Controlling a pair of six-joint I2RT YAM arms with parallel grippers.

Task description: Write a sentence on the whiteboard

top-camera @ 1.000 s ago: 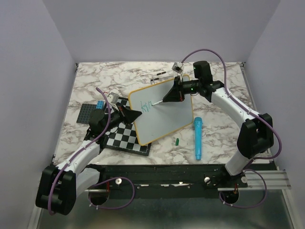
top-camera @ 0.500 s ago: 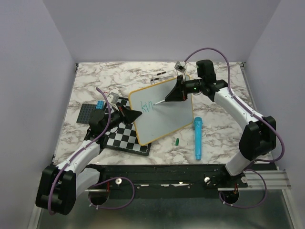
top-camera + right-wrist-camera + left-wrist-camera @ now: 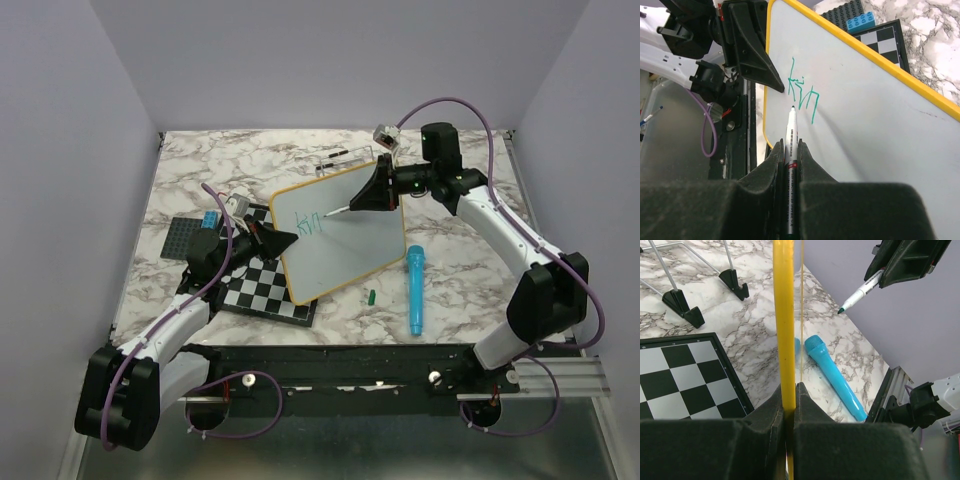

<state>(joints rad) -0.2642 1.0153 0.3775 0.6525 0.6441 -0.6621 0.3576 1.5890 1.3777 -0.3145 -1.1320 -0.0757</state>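
Observation:
The whiteboard, white with a yellow frame, stands tilted over the table. My left gripper is shut on its left frame edge, which sits pinched between the pads. A few green letters of the sentence sit near the board's upper left and read roughly "kin". My right gripper is shut on a white marker, whose tip points at the board just past the letters. In the left wrist view the marker tip looks slightly off the surface.
A checkered board lies under the whiteboard's lower left, with a dark baseplate and blue brick beyond it. A blue cylinder and a small green cap lie on the marble at front right. A wire stand is behind.
My right gripper and the marker have shifted right and back, so the tip sits further right of the letters. The left arm and the whiteboard have not moved.

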